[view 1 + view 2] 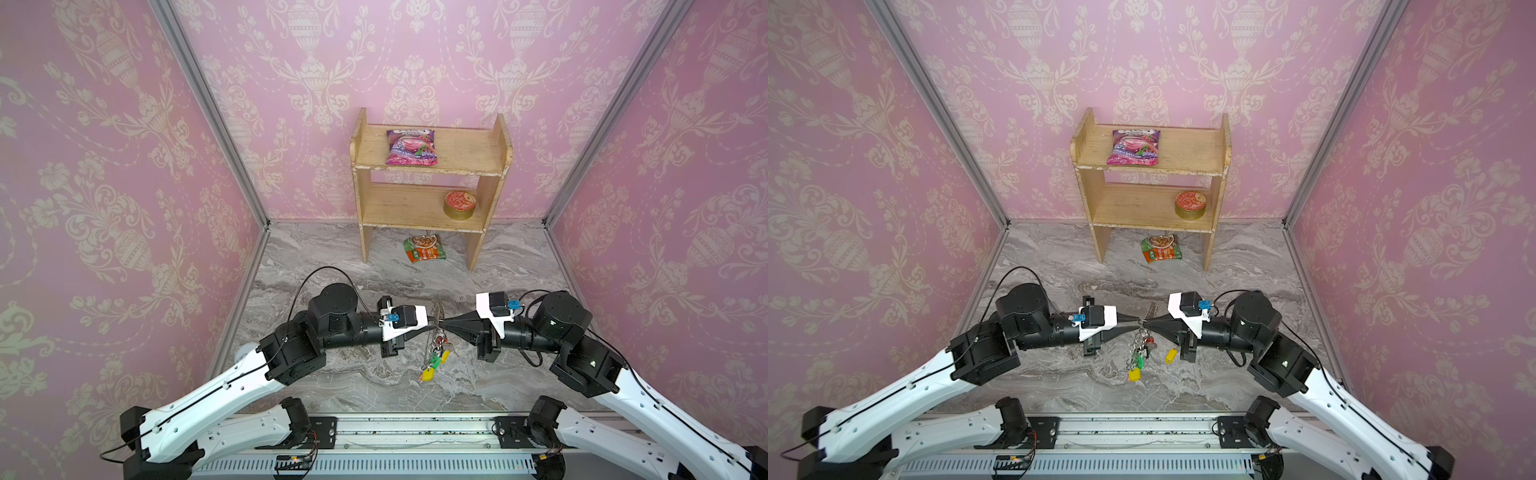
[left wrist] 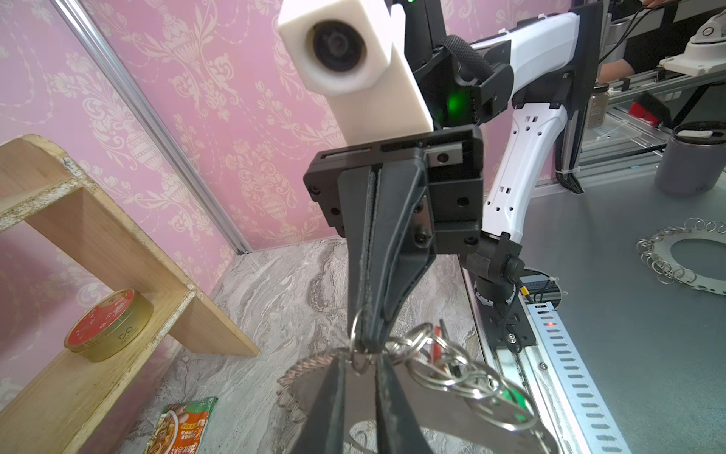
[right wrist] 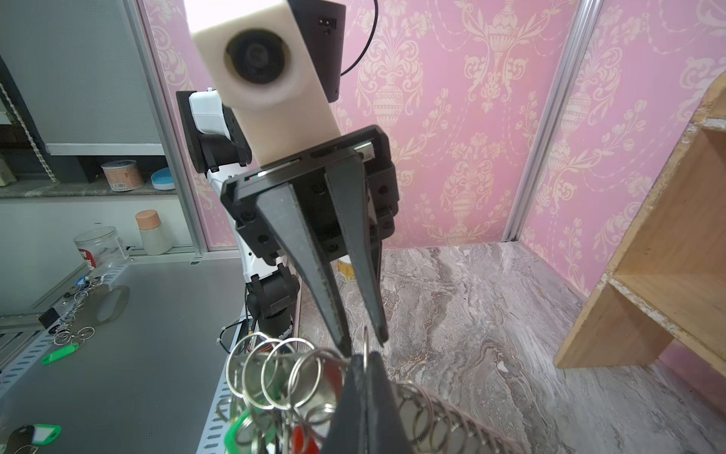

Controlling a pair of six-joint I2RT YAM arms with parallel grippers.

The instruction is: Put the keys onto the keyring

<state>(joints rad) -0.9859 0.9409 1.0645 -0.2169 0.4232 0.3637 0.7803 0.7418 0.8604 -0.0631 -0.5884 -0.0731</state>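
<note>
The keyring (image 1: 437,311) (image 1: 1152,309) is held edge-on above the marble table (image 1: 332,257), mid-way between both arms. My right gripper (image 1: 444,323) (image 3: 366,355) is shut on one small silver loop at its rim (image 2: 356,334). My left gripper (image 1: 433,322) (image 2: 366,355) faces it tip to tip, jaws a narrow gap apart on either side of that loop. The grey band (image 2: 359,397) shows behind its fingers. Keys (image 1: 432,365) (image 1: 1137,365) with green, red and yellow tags hang in a bunch below. Another yellow-tagged key (image 1: 1170,356) hangs in the same bunch, a little toward the right gripper.
A wooden shelf (image 1: 430,166) stands against the back wall with a purple packet (image 1: 411,147) on top and a round tin (image 1: 460,205) on the lower board. An orange-green packet (image 1: 424,248) lies under it. Pink walls close in three sides.
</note>
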